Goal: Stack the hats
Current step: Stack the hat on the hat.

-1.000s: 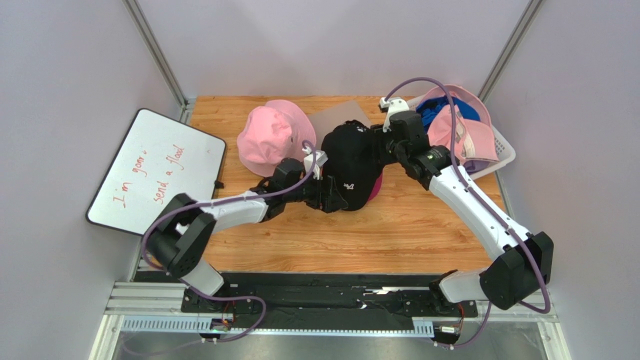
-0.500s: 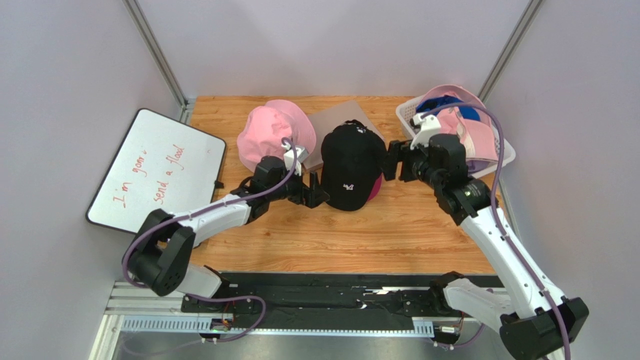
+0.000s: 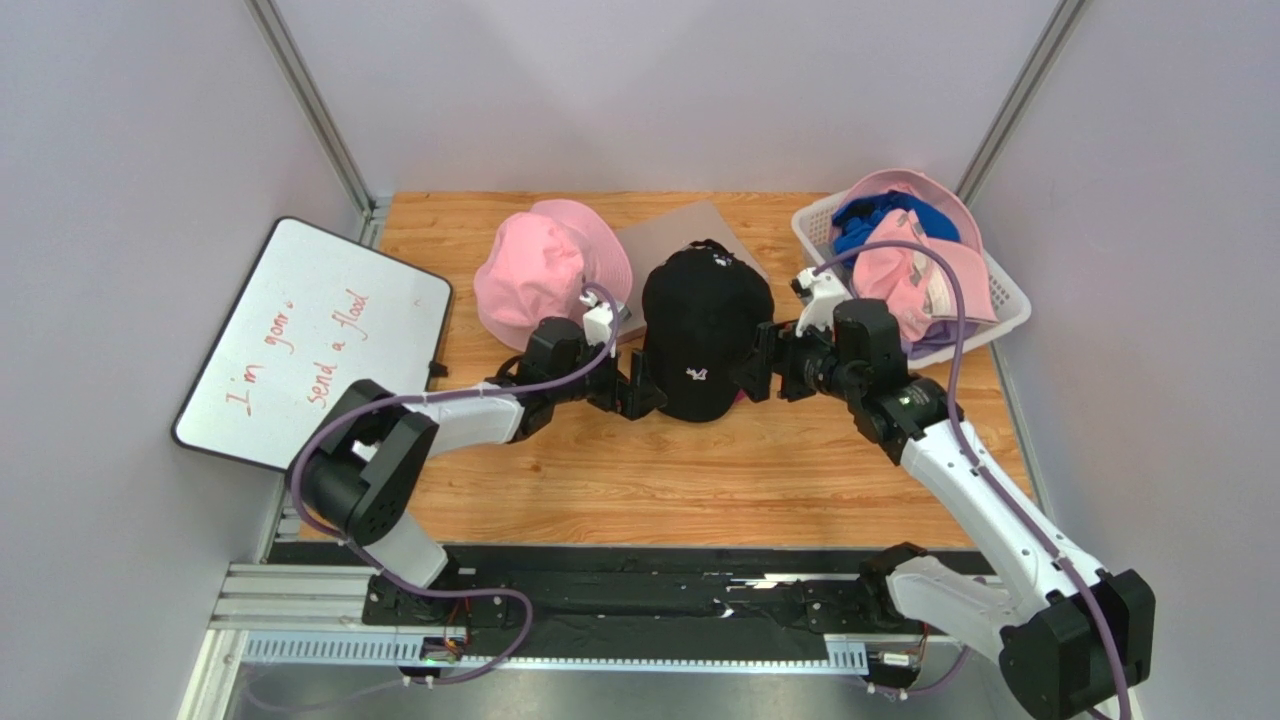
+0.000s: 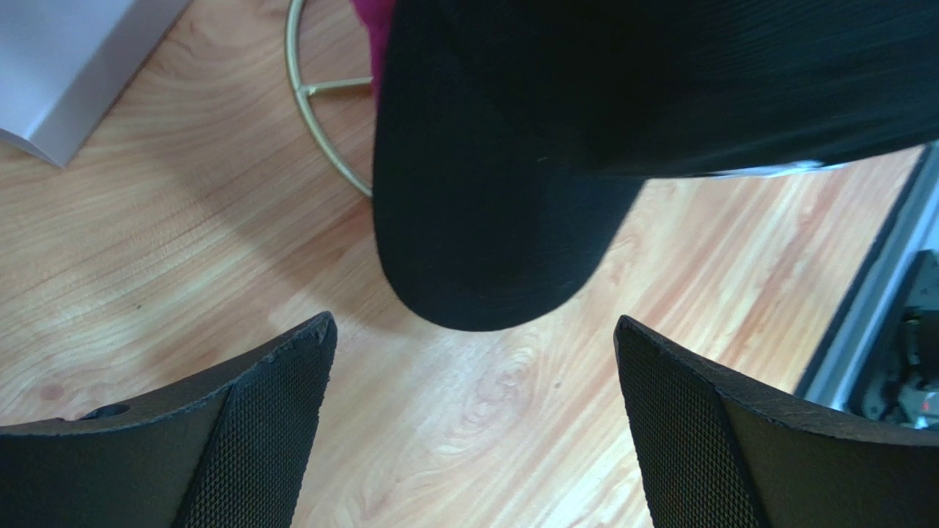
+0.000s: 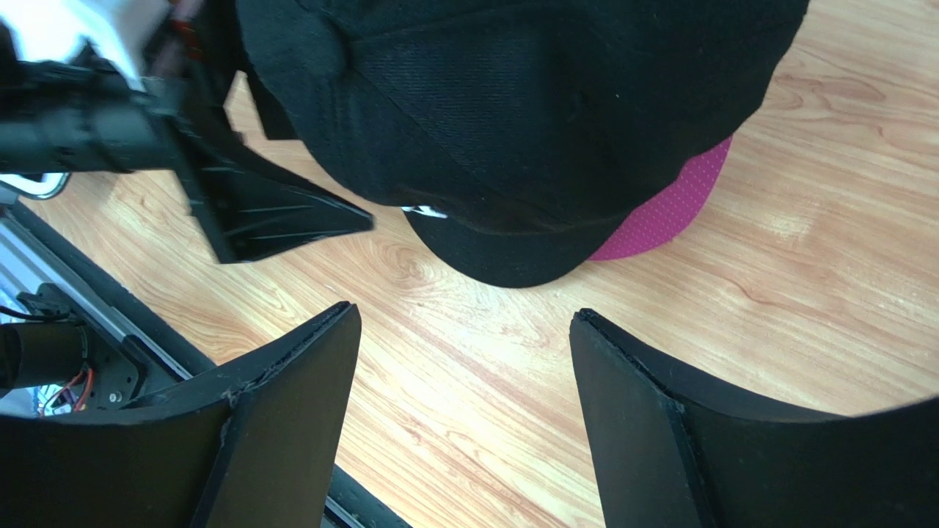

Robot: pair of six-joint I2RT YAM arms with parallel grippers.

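A black cap (image 3: 703, 320) sits on a magenta cap whose brim (image 5: 672, 207) pokes out beneath it, in the middle of the table. My left gripper (image 3: 642, 393) stands open just left of the black cap's brim (image 4: 496, 220), touching nothing. On the right side of the cap my right gripper (image 3: 763, 366) is open and empty too. In the wrist views the left gripper (image 4: 474, 321) and right gripper (image 5: 464, 312) show only bare wood between their fingers. A pink bucket hat (image 3: 538, 270) lies at the back left.
A white basket (image 3: 1010, 308) at the back right holds a pink hat (image 3: 917, 278) and a blue one (image 3: 894, 222). A gold wire ring (image 4: 320, 121) shows under the stacked caps. A grey board (image 3: 676, 233) lies behind them, a whiteboard (image 3: 308, 338) off the left edge.
The right gripper let go of the black cap, opened and drew back to the cap's right side. The left gripper slid out from the cap's brim to the left.
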